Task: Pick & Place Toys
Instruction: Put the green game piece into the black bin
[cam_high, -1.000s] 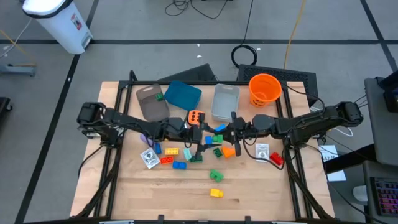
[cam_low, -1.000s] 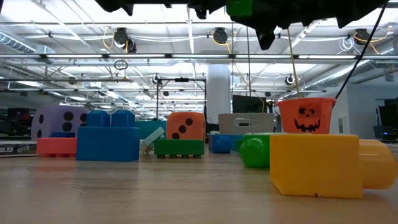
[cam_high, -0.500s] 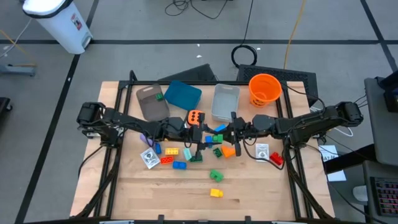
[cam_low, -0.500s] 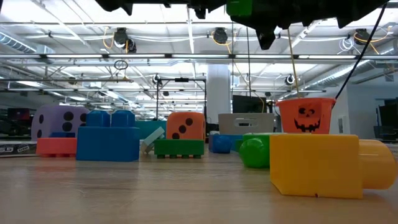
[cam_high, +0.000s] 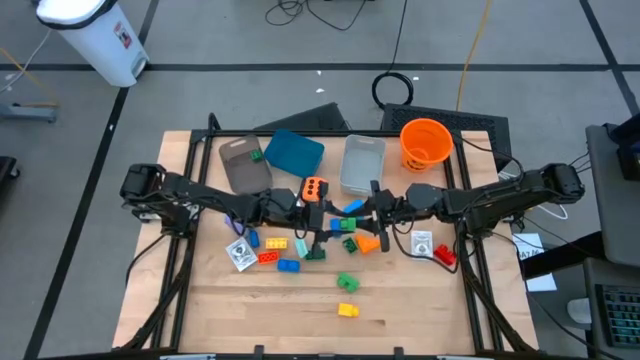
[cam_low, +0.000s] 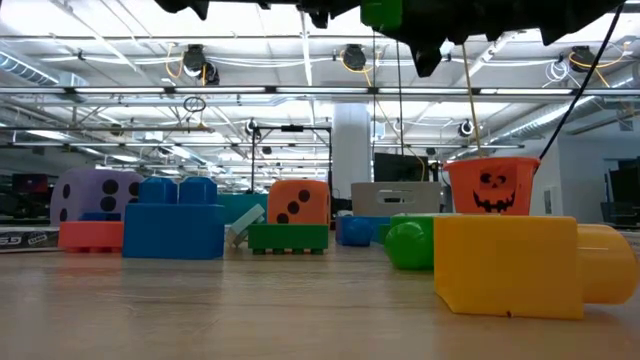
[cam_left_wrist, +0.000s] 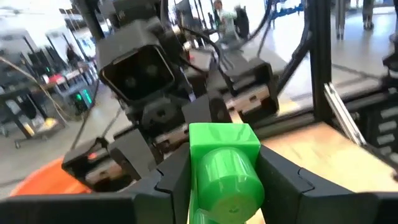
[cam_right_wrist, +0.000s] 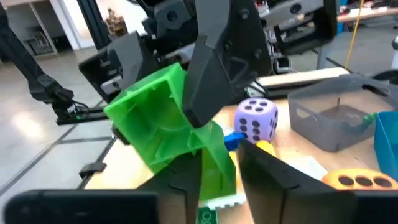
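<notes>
Hanging above the middle of the wooden table (cam_high: 420, 300), the two dark arms meet nose to nose over the scattered toys, with a bright green plastic brick (cam_left_wrist: 224, 162) between them. The left gripper (cam_left_wrist: 221, 186) has its jaws closed narrowly on the brick's sides. The right gripper (cam_right_wrist: 217, 180) faces the same brick, but I cannot tell whether its jaws grip it or stand clear.

Compared with a second earlier, almost nothing on the table has moved; the raised brick sits in nearly the same place in the low view. This looks like a handover, with the brick probably passing to the left arm and not yet placed.

Nearest on the table lies a large yellow plastic brick (cam_low: 505, 265). Farther back sit a blue studded brick (cam_low: 173, 225), a purple spotted die (cam_low: 97, 195) and an orange spotted die (cam_low: 298, 203). Beyond them stands an orange bucket (cam_low: 492, 185) printed with a black pumpkin face. No writing is readable.
</notes>
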